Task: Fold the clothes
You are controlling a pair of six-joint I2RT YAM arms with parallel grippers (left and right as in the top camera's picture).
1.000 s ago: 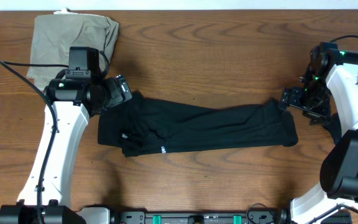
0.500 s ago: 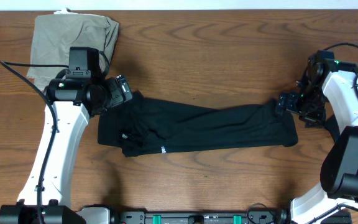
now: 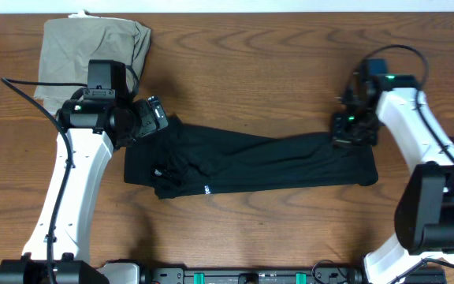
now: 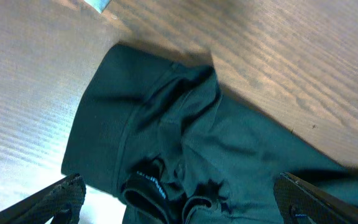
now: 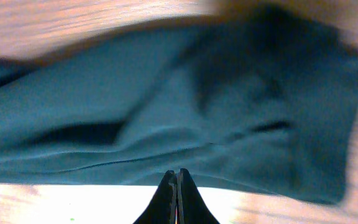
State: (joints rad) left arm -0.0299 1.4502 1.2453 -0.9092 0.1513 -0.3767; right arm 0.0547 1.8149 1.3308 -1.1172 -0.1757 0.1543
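A single black garment (image 3: 266, 162) is seen spread lengthwise on the wooden desk (image 3: 251, 63), running from the left of centre to the right side, with a small white logo (image 3: 208, 188) near its lower edge and bunched folds at its left end. The left pincer (image 3: 154, 117) is held high above the upper left corner of that garment; in the left wrist view its fingers (image 4: 67, 190) are seen wide apart at the two lower corners, with nothing between them but the rumpled cloth lying below. The right pincer (image 3: 345, 136) is placed over the upper right end of the garment, and in the right wrist view its two dark tips are shut together above the fabric; whether any cloth is pinched between them cannot be told. That corner of the garment is partly hidden from above by the wrist of the right arm (image 3: 404, 118). An olive-khaki garment (image 3: 77, 47) is laid folded at the far left corner of the desk, well apart from the black one, and its lower right part is covered from above by the left arm (image 3: 77, 181). A black cable (image 3: 22, 91) is looped over the desk beside that arm.
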